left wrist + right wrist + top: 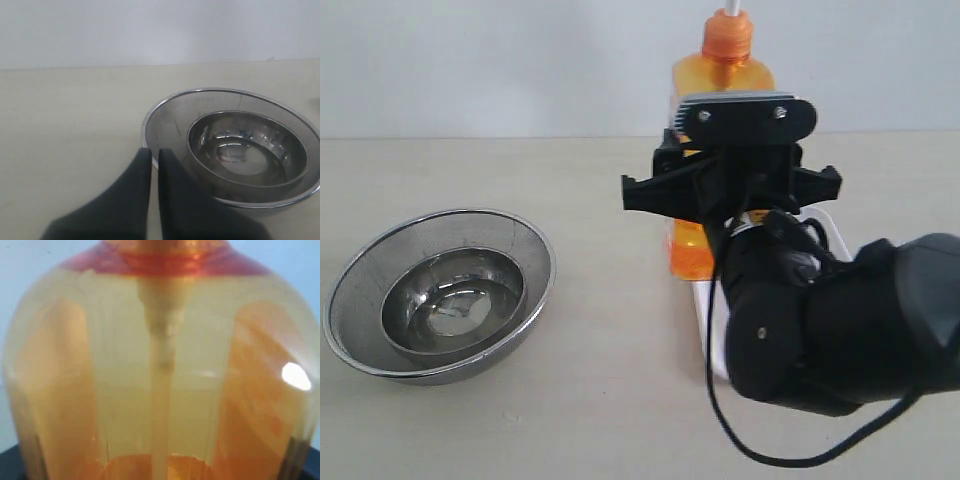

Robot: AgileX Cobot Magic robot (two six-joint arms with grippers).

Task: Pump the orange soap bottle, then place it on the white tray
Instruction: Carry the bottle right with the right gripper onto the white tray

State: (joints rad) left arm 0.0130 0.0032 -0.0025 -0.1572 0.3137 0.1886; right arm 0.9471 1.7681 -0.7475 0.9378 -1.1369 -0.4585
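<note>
Item: orange soap bottle [720,75]. Upright, clasped by right pincer [725,160], base over white tray [702,325] edge; contact unclear. Step: placing, likely. Next: you lower squarely, then release. Left pincer [154,165] closed.

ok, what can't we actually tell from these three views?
- Pump head of the orange soap bottle: cut off by the top edge of the exterior view.
- Most of the white tray: hidden behind the right arm in the exterior view.
- Whether the bottle's base rests on the tray: the same arm hides it.
- Whether the right jaws touch the bottle: the arm blocks them in the exterior view, and the blurred bottle fills the right wrist view.
</note>
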